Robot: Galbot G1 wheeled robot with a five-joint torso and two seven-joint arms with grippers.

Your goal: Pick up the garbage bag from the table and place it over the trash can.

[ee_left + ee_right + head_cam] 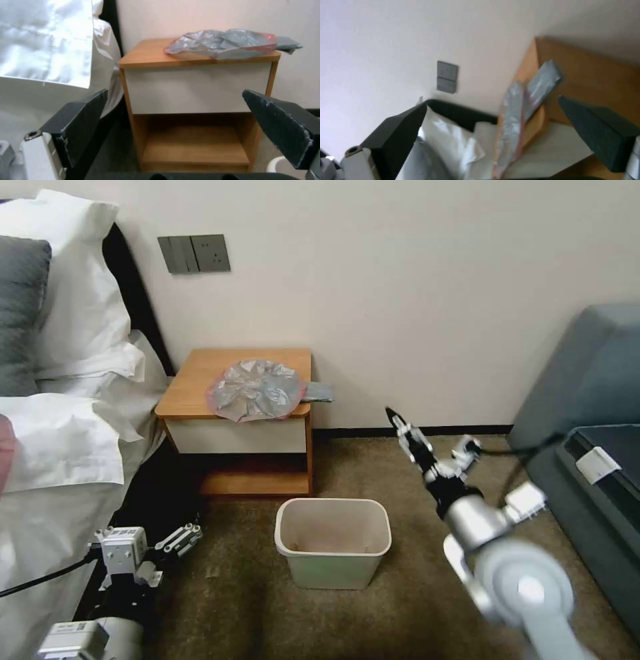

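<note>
Right gripper [393, 415] near garbage bag [257, 389].

The garbage bag [257, 389] lies before me flattened into a crinkled grey disc with a pink-red rim on the table [200, 373], toward its right front corner, a folded grey tail hanging past the right edge. The table is a low wooden nightstand with a white drawer front and an open lower shelf. The trash can [332, 542], cream-white and upright, stands unlined on the carpet just in front of it
</note>
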